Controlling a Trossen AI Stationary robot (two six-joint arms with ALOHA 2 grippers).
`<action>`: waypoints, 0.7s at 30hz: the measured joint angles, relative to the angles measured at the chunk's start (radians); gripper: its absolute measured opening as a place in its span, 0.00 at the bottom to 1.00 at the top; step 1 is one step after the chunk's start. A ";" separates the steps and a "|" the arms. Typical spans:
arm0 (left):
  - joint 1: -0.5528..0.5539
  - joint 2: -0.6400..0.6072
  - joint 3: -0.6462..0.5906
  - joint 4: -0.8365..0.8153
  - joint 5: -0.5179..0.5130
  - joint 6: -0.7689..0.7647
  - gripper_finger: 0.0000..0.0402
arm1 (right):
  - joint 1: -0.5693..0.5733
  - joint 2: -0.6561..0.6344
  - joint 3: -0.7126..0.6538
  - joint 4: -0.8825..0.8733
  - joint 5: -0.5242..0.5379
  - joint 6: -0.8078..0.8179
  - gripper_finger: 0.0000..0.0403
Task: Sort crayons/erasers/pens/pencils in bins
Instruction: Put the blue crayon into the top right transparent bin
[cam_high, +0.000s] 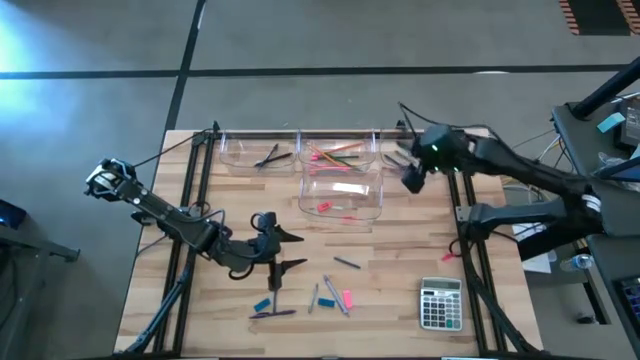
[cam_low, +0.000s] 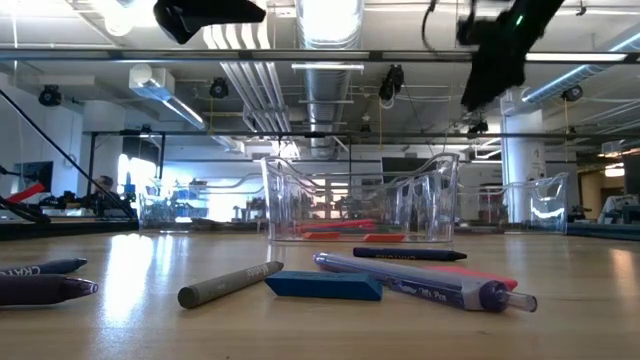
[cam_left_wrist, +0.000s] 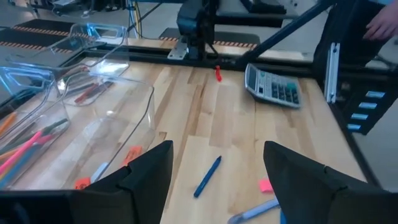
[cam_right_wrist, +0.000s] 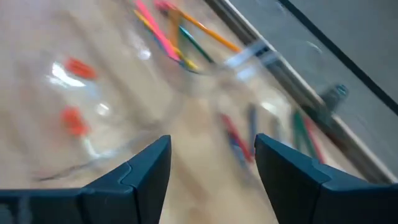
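The calculator (cam_high: 440, 303), at the near right corner of the table (cam_high: 400, 250), serves as the reference. Four bins stand at the far side of the table from it: three in a row along the far rail and one, the front bin (cam_high: 341, 195), just nearer, holding red erasers. The middle rear bin (cam_high: 338, 152) holds pencils in pink, orange and green; the left rear bin (cam_high: 258, 152) holds dark pens. The right gripper (cam_high: 412, 178) hovers above the right rear bin (cam_high: 397, 152), directly beyond the calculator, with its fingers spread and nothing between them; the wrist view shows red and green crayons lying below it. The left gripper (cam_high: 290, 250) hangs well to the left of the calculator, jaws spread and empty, over the unsorted items. Those items lie on bare wood to the left of the calculator: two blue erasers (cam_high: 262, 304), a pink eraser (cam_high: 347, 298), a dark pen (cam_high: 272, 314), a blue crayon (cam_high: 347, 263) and grey sticks (cam_high: 327, 296) between them. Assessment: all are light and, except the erasers, rigid. The round sticks are likely to roll and should be gripped across the shaft at mid-length. The erasers are flat, slightly yielding and grippy; take them across the short sides.
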 joint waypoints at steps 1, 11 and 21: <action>0.000 -0.001 0.000 0.006 0.001 0.001 0.59 | 0.042 -0.023 -0.001 0.005 0.001 0.032 0.54; -0.008 -0.048 0.010 -0.004 0.072 0.000 0.59 | 0.523 -0.044 -0.025 0.148 0.157 0.209 0.54; -0.009 -0.028 0.004 0.038 0.072 0.055 0.59 | 0.861 0.267 -0.094 0.366 0.272 0.291 0.54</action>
